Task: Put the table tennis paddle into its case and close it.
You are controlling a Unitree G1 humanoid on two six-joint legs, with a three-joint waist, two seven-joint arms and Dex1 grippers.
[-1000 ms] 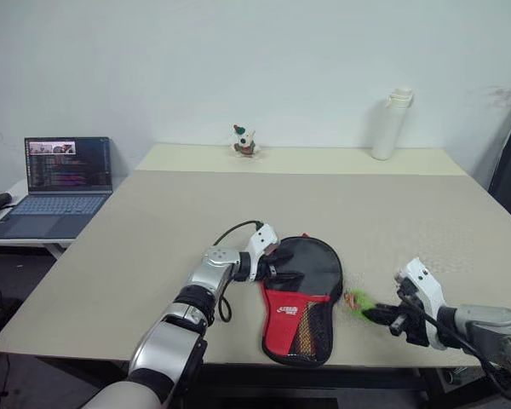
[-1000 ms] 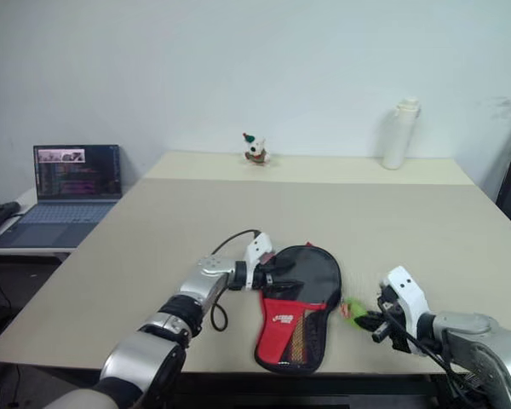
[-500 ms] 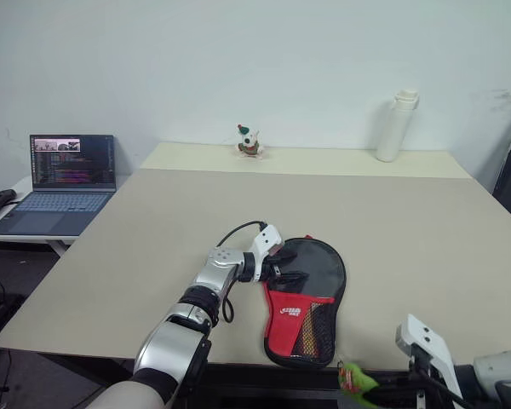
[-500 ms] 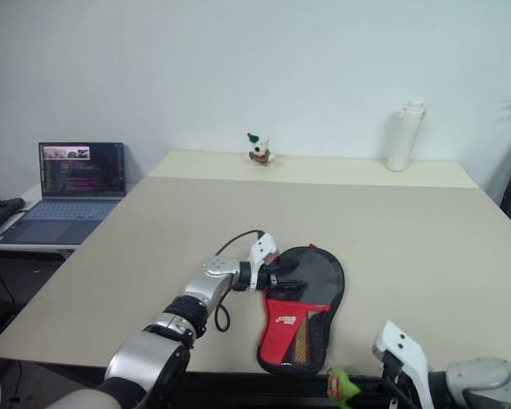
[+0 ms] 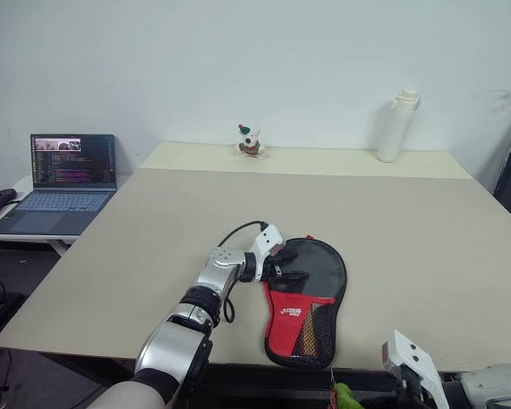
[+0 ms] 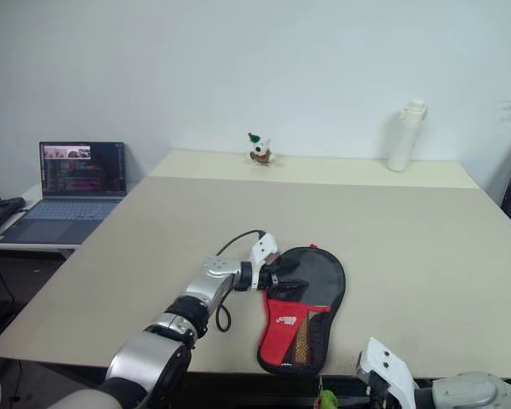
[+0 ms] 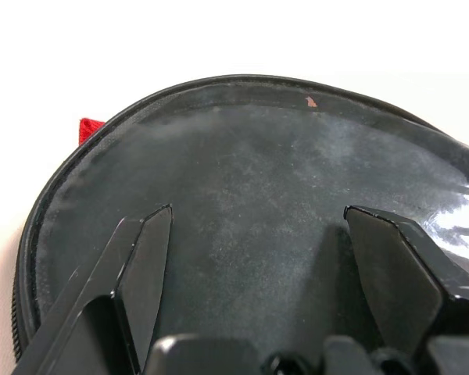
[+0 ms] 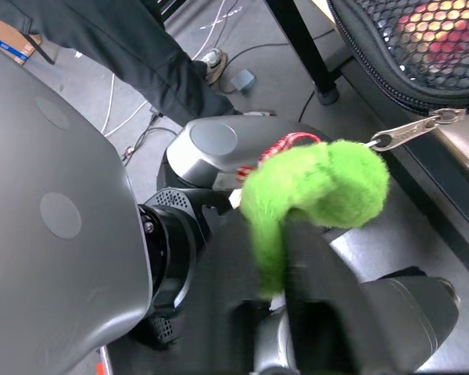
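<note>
The case (image 5: 322,271), black with a red panel and a mesh pocket, lies flat near the table's front edge. My left gripper (image 5: 283,267) rests open on the left side of its round end. Its two fingers (image 7: 144,258) are spread on the black fabric (image 7: 242,148). My right gripper (image 8: 270,238) sits out past the table's front edge, shut on a fluffy green zipper pull (image 8: 320,180). A metal tab (image 8: 410,130) links that pull to the zipper at the case's narrow end. The table tennis paddle is hidden.
An open laptop (image 5: 64,179) sits on a side desk at the left. A white bottle (image 5: 396,125) and a small toy figure (image 5: 249,141) stand at the table's far edge. Under the table are a black table leg (image 8: 301,47), floor cables and a person's dark-clad leg (image 8: 125,47).
My right gripper has drawn the green zipper pull from the tabletop right of the case out past the front edge. The left gripper has stayed on the case.
</note>
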